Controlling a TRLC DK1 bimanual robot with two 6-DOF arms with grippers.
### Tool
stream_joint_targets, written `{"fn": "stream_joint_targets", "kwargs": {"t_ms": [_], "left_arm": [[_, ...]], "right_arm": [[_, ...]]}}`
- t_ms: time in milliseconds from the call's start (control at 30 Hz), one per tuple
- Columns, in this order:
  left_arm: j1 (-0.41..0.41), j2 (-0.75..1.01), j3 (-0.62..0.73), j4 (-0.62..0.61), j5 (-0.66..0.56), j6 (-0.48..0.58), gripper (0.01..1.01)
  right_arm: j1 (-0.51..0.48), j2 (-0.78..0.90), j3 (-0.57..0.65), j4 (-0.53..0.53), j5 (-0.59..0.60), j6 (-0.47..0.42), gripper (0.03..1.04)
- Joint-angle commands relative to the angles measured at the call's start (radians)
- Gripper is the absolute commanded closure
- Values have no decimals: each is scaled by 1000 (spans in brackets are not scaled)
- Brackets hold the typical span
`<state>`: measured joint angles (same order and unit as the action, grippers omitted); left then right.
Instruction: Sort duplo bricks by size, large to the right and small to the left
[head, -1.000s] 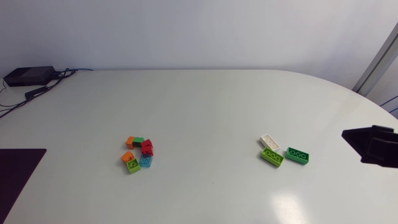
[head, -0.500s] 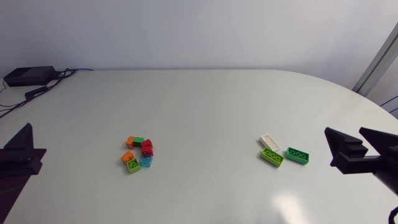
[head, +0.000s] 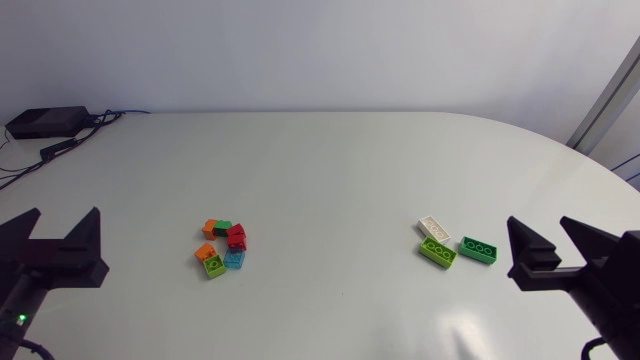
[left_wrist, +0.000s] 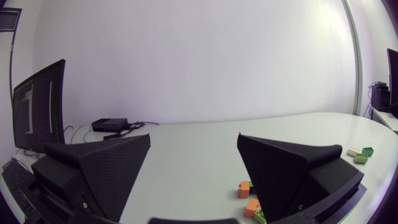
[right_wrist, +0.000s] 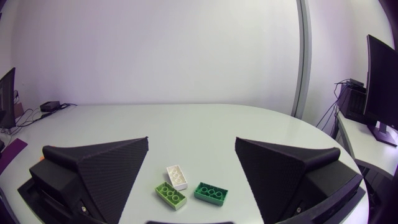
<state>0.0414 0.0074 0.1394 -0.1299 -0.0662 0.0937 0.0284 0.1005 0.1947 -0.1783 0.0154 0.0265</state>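
Left claw (head: 57, 233) and right claw (head: 543, 236) gape empty; small bricks (head: 236, 237) clustered left, large bricks (head: 479, 249) grouped right.

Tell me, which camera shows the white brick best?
The right wrist view: the white brick lies close ahead of that arm's open claw, so its shape is plain. The head view shows it small from above; the left wrist view shows only a distant speck.
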Motion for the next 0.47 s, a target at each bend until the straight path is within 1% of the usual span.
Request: {"fn": "stream_joint_targets", "kwargs": {"t_ms": [0,267,433], "left_arm": [[-13,-10,-45,38,19,-41,49],[-40,-8,-135,126,64,-91,49],[-41,-7,-139,130,66,-94,49]], "right_arm": [[-10,-27,-56,46,-4,-20,59],[-28,-97,-189,172,-15,-26,59],[-28,-101,-195,178,-15,-27,59]]}}
